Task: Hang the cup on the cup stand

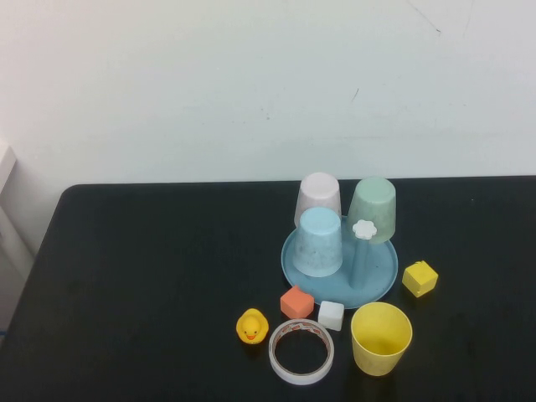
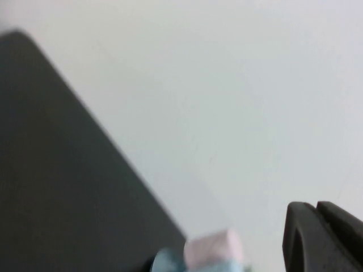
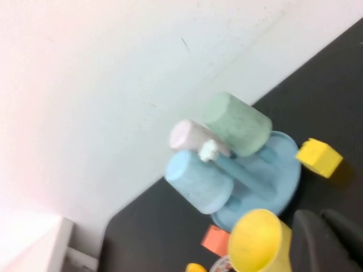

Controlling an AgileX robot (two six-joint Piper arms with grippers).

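The yellow cup [image 1: 381, 337] stands upright, mouth up, near the table's front right, just in front of the cup stand [image 1: 378, 283]. The stand's free peg carries a white flower cap [image 1: 364, 229]. Neither arm shows in the high view. In the right wrist view my right gripper [image 3: 321, 228] is shut and empty, with the cup [image 3: 258, 241] and the stand [image 3: 279, 170] ahead of it. My left gripper [image 2: 316, 228] is shut and empty, facing the wall and the table's far edge.
A pink cup [image 1: 318, 197], a light blue cup [image 1: 319, 243] and a pale green cup [image 1: 373, 209] sit upside down on the stand. Around it lie a yellow cube [image 1: 420, 278], orange cube [image 1: 296, 301], white cube [image 1: 331, 315], rubber duck [image 1: 251, 326] and tape roll [image 1: 301, 351].
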